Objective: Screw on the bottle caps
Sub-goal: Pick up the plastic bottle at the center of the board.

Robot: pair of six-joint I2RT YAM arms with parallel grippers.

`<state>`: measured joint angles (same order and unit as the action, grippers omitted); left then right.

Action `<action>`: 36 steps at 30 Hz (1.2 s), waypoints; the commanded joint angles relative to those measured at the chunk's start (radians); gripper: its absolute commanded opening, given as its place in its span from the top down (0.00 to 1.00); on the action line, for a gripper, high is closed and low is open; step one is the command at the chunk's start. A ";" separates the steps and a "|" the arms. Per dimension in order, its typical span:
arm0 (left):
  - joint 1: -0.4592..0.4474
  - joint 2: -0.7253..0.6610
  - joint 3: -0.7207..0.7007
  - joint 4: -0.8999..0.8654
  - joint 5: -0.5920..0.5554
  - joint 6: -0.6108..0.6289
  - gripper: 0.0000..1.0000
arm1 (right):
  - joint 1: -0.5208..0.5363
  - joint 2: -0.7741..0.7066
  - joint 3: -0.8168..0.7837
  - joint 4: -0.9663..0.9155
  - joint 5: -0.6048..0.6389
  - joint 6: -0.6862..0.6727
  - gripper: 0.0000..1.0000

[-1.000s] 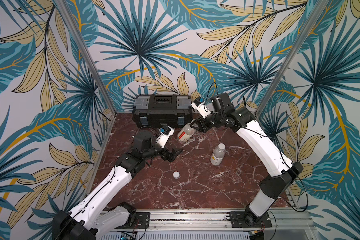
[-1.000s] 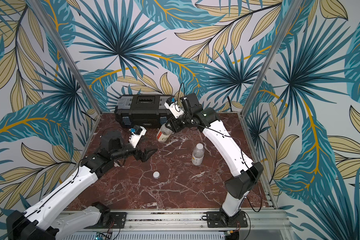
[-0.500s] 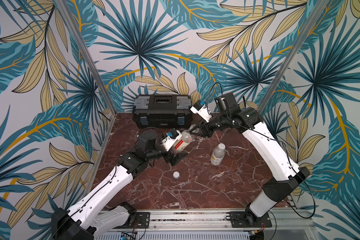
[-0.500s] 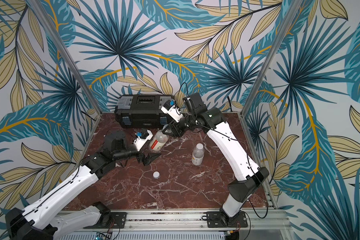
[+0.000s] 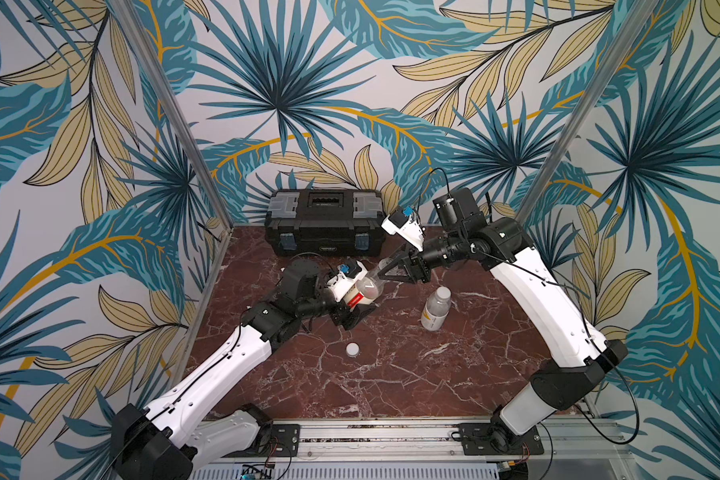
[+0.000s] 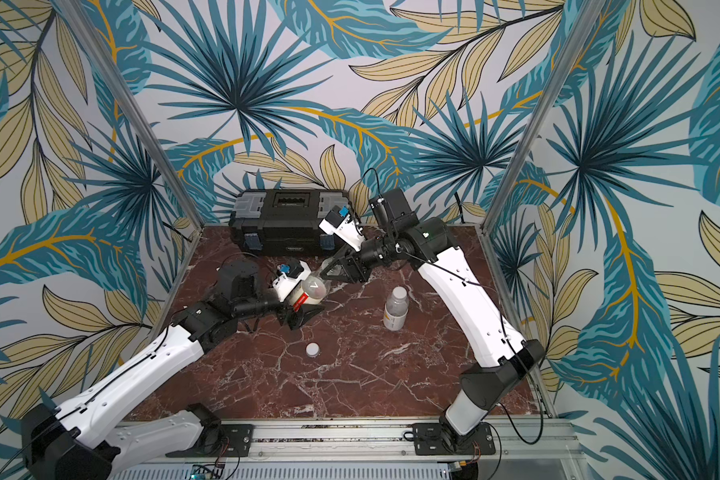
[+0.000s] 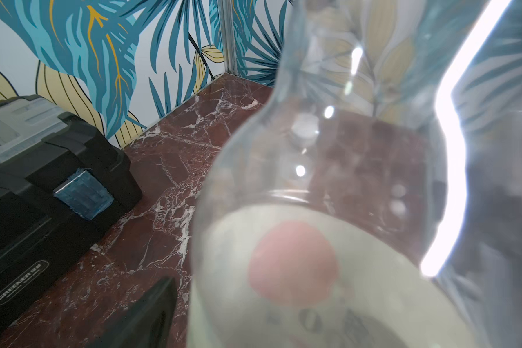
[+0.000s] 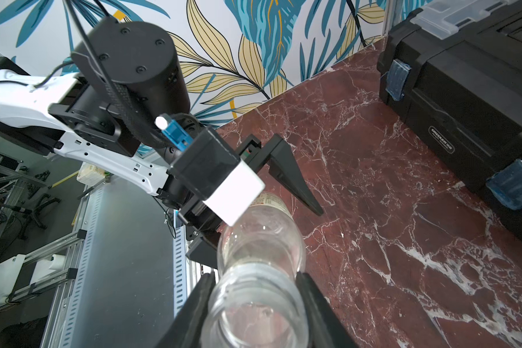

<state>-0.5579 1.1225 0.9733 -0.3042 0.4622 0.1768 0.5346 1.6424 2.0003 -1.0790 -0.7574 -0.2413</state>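
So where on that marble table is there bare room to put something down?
The widest bare patch is the front of the marble table, between the loose cap and the metal rail. Another lies between the capped bottle and the right arm. It is crowded in front of the toolbox, where the left gripper and right gripper meet at the open bottle.

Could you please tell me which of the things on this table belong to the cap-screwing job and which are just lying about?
Belong to the job:
- uncapped red-labelled bottle, held off the table
- loose white cap on the marble

Just lying about:
- yellow-labelled bottle, standing, its cap already on
- black toolbox at the back
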 commanded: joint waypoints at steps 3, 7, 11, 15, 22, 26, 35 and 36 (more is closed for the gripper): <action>-0.004 -0.012 0.049 0.014 0.025 0.003 0.22 | 0.002 -0.022 -0.031 0.016 -0.048 -0.013 1.00; -0.006 0.001 0.060 -0.009 0.041 0.002 0.35 | 0.000 -0.023 -0.035 0.019 -0.047 -0.016 1.00; -0.005 0.013 0.072 -0.022 0.041 -0.018 0.40 | -0.006 -0.021 -0.038 0.024 -0.038 -0.006 1.00; -0.007 0.013 0.070 -0.021 0.033 -0.027 0.36 | -0.007 -0.027 -0.051 0.055 -0.008 0.021 0.70; -0.006 0.005 0.061 -0.032 -0.069 -0.026 0.37 | -0.028 -0.080 -0.089 0.183 0.196 0.119 0.26; -0.005 0.009 0.056 -0.030 -0.249 -0.039 0.37 | -0.033 -0.142 -0.131 0.241 0.340 0.147 0.19; -0.004 -0.007 0.035 0.045 -0.552 -0.094 0.32 | 0.039 -0.174 -0.275 0.163 0.458 0.108 0.18; -0.002 -0.011 0.030 0.060 -0.600 -0.100 0.32 | 0.057 -0.168 -0.300 0.159 0.477 0.112 0.18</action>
<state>-0.5674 1.1351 0.9848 -0.3180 0.0349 0.1070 0.5514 1.4559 1.7756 -0.8894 -0.3634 -0.1226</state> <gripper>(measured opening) 0.676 0.822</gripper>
